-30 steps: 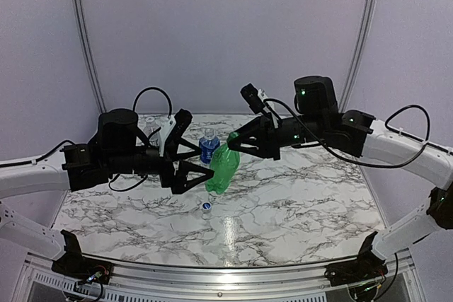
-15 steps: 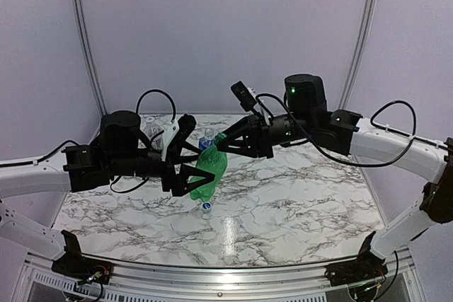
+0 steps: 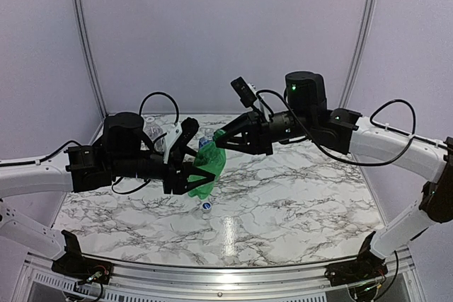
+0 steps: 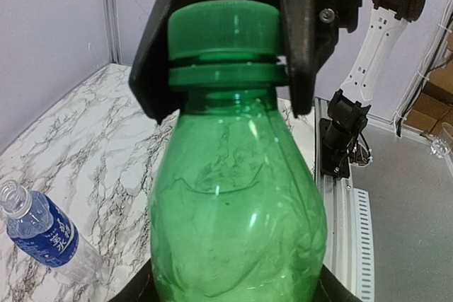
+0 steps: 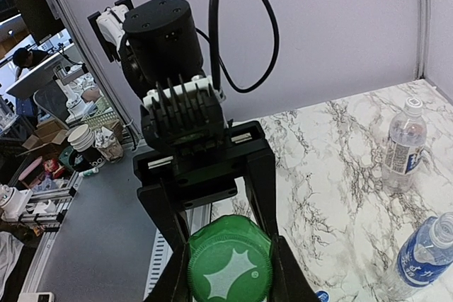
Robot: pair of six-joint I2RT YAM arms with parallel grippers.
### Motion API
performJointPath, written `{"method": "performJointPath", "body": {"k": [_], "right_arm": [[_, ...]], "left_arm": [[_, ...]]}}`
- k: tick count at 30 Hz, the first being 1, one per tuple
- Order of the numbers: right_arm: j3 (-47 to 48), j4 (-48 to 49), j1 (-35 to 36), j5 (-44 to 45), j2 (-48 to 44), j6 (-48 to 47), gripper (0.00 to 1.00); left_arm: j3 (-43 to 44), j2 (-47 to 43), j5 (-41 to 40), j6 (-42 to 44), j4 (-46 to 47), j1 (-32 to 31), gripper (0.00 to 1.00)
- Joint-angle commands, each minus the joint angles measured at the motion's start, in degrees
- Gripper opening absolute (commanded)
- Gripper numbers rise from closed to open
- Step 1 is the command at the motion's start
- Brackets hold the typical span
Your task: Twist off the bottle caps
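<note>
1. The right claw (image 3: 221, 139) is closed on the green cap (image 4: 223, 27). Its fingers (image 4: 301, 40) sit on either side of the cap and the neck ring below it.
2. The left claw (image 3: 197, 166) grips the green bottle (image 4: 237, 203) round the body, with its fingers (image 5: 262, 182) lying against both sides.
3. The green bottle hangs between the two claws, off the desk (image 3: 297, 196). It is tilted, with the cap end up at the right claw and the body lower, in the left claw. The cap sits on the neck.
4. A blue cap (image 3: 206, 206) lies loose on the desk below the left claw, on the side nearer the arm bases. It touches no bottle.
5. The blue-label bottle (image 5: 423, 254) stands on the desk just behind the two claws, and its neck is open.
6. The white-label bottle (image 5: 405, 148) stands on the desk beyond the left claw, well apart from the right claw. Its white cap (image 5: 413, 104) is on. From above, the left arm (image 3: 106, 164) partly hides it.
</note>
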Motion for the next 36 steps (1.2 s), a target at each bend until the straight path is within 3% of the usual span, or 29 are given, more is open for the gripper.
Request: {"method": "performJointPath", "body": {"k": [1,4,10,13,18,23,36], "right_arm": [[1.76,3.39,0.38,-0.5,-0.57,1.41,0.03],[1.03,4.62,0.47,1.24,-1.01,2.44,0.2],[-0.53,8.4,0.47,6.85,-2.18,5.81,0.66],[-1.75,11.21,0.51,10.04,-3.45,8.49,0.77],[-1.63,11.75,0.71,13.59,-3.54,9.74,0.79],[-1.7,11.31,0.87,14.28,-2.49,10.02,0.73],[-1.75,10.01,1.7,14.19,0.04,9.59,0.69]], "left_arm": [[0.71,0.34,-0.35,0.14,0.28,-0.02,0.48],[0.27,0.28,-1.36,0.14,1.38,-0.02,0.38],[0.09,0.32,-2.54,-1.61,3.14,-0.05,0.26],[0.0,0.78,-2.55,-2.2,3.55,-0.02,0.23],[0.02,1.3,-2.86,-2.83,4.35,-0.02,0.19],[0.56,1.8,-3.11,-3.23,4.46,-0.02,0.17],[0.71,1.6,-4.03,-3.57,4.55,-0.02,0.15]]}}
